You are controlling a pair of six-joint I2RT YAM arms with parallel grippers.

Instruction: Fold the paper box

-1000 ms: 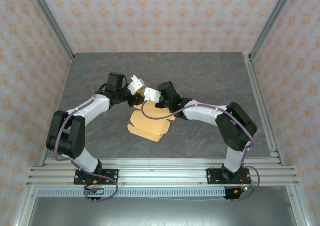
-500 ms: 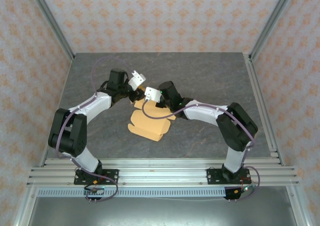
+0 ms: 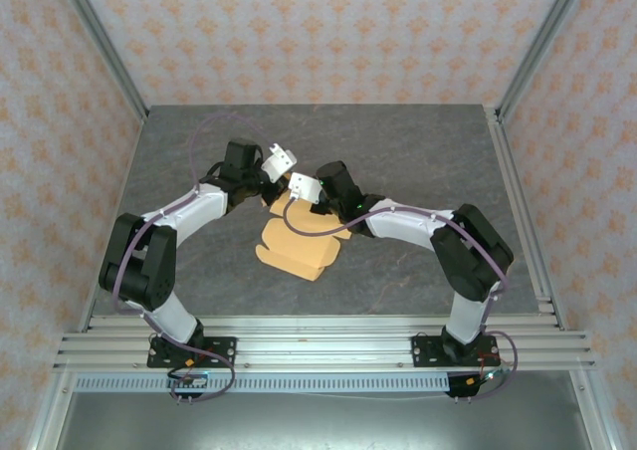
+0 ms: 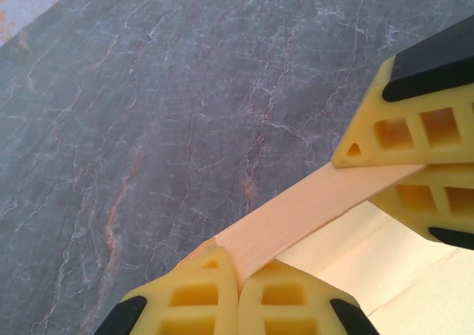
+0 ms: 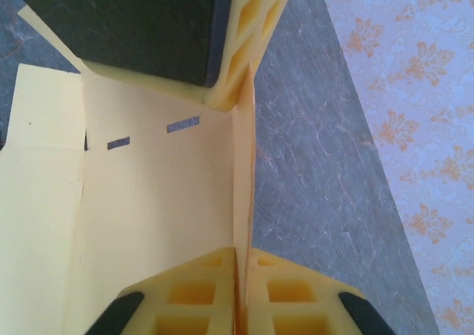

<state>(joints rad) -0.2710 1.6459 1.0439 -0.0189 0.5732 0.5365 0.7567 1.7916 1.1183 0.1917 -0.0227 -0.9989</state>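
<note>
The paper box point(image 3: 299, 243) is a tan card sheet lying partly folded on the grey table, just in front of both grippers. Its rear flap point(image 4: 296, 213) stands up off the surface. In the left wrist view my left gripper point(image 4: 238, 264) is shut on one end of that flap. The right gripper's yellow fingers point(image 4: 400, 138) pinch the flap's other end. In the right wrist view my right gripper point(image 5: 242, 255) is shut on the upright card edge, beside the box's inner panel point(image 5: 163, 194) with two small slots. The two grippers point(image 3: 271, 183) point(image 3: 290, 199) nearly touch over the box's far edge.
The grey marbled table point(image 3: 418, 151) stretches behind and to the right of the box. Aluminium posts point(image 3: 100, 42) and patterned walls close in the back and sides. A rail frame point(image 3: 318, 345) runs along the near edge by the arm bases.
My left gripper has shifted a little farther back, and has closed onto the raised flap. The right gripper has kept its pinch; the box has barely moved.
</note>
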